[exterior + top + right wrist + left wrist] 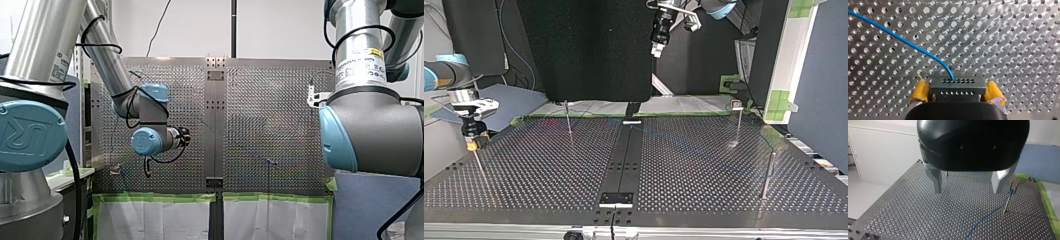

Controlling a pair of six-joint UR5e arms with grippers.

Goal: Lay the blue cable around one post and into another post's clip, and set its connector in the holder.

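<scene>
- Right gripper (957, 93): yellow pads (920, 91) clamped on the two ends of the dark connector (958, 85), held low over the perforated surface (1010, 37).
- Blue cable (898, 37) leaves the connector's upper face and arcs away across the surface. It looks slack, with no kink at the exit.
- Left gripper (967, 191): metal fingers well apart, nothing between them, hovering above the surface.
- Beyond those fingers the cable runs up to a thin post (1007, 203) with a clip (1013, 185) at its top. Cannot tell whether it is seated in the clip.
- Judgement: the step in hand is carrying the connector to the holder. Which fixture is the holder is unclear from here.
- To do it well: hold the connector level and square in the pads. Travel along the cable's arc so there is slack and nothing tugs at the post. Lower straight down and let go only once seated. The left gripper is best held clear of the cable run.
</scene>
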